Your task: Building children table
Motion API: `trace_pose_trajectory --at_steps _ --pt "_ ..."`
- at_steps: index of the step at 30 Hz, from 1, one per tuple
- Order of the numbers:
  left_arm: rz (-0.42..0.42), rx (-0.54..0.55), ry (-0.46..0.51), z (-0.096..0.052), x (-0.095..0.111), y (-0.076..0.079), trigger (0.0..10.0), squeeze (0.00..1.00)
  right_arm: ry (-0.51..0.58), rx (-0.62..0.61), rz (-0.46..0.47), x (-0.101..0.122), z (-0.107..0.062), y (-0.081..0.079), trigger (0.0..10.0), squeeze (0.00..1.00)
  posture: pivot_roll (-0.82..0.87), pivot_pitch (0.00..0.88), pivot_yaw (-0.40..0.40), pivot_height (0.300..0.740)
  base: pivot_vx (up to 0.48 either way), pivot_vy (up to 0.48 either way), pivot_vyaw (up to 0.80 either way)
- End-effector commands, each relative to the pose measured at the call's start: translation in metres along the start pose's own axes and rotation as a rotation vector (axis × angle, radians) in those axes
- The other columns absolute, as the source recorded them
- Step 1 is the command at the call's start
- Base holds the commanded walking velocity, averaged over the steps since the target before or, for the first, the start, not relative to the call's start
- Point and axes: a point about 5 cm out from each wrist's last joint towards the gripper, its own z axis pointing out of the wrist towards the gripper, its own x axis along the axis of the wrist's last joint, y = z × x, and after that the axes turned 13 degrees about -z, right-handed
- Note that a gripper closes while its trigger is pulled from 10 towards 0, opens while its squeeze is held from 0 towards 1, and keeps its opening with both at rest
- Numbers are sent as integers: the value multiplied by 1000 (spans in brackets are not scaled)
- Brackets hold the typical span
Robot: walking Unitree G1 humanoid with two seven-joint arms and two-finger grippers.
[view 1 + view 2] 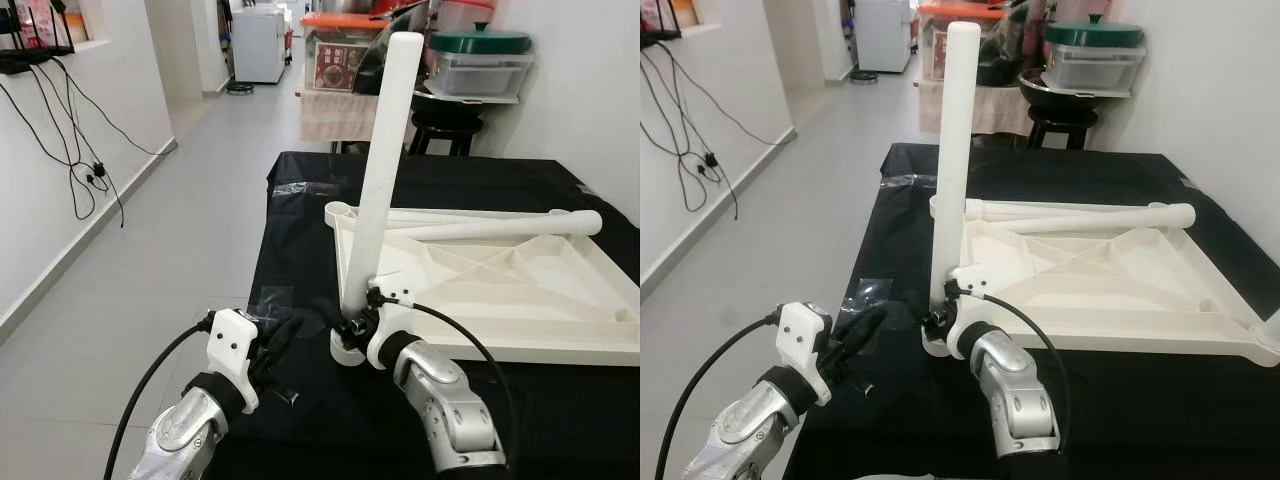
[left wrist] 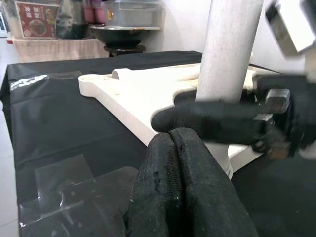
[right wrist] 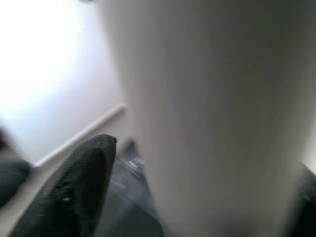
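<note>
Tiled hallway with white walls and cables at upper left of the frame; a black cloth table [image 1: 300, 200] fills the centre and right. On it lies the white tabletop [image 1: 500, 290] upside down, ribs showing, taking up the right half of the head views.

Progress, as I judge it: early. One white leg [image 1: 385, 170] stands up from the near-left corner socket [image 1: 345, 350] of the tabletop, leaning a bit toward upper right, so probably not fully seated yet. Another leg [image 1: 500, 228] lies flat across the far part of the tabletop, unfitted. A hint of a third post at the right edge of the right eye view, too cropped to tell. So one leg is going in and the others are left, then flipping it over.

My right gripper [image 1: 360, 318] is at lower centre, at the base of the upright leg just above the socket, fingers open around the leg; in the right wrist view the leg is a blurred white column with one black finger [image 3: 74, 192] beside it. The forearm comes up from the bottom edge, wrist bent toward the leg.

My left gripper [image 2: 182, 182] is at lower left, low over the cloth near some clear tape [image 2: 64, 182], fingers pressed together, holding nothing, pointing toward the leg base just short of it.
</note>
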Motion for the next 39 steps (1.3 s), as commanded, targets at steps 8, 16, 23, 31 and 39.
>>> trace_pose_trajectory --at_steps 8,16,23,31,39 --pt "-13 -4 -12 3 -5 2 10000 0 72 471 -141 25 4 24 10000 0 32 0 -58 740 0 0 0" --pt "-14 -6 -13 3 -6 3 10000 0 74 549 -130 38 17 49 0 0 45 0 -62 740 0 0 0" --pt "-13 -5 -8 3 -5 4 10000 0 56 613 -131 36 16 56 0 0 43 0 -64 740 0 0 0" --pt "-25 -8 0 2 -3 5 10000 0 43 399 -154 17 7 58 0 0 19 0 -57 740 0 0 0" --pt "-30 -4 5 -1 1 1 10000 0 70 -327 -37 1 3 13 0 0 -14 3 -37 740 0 0 0"
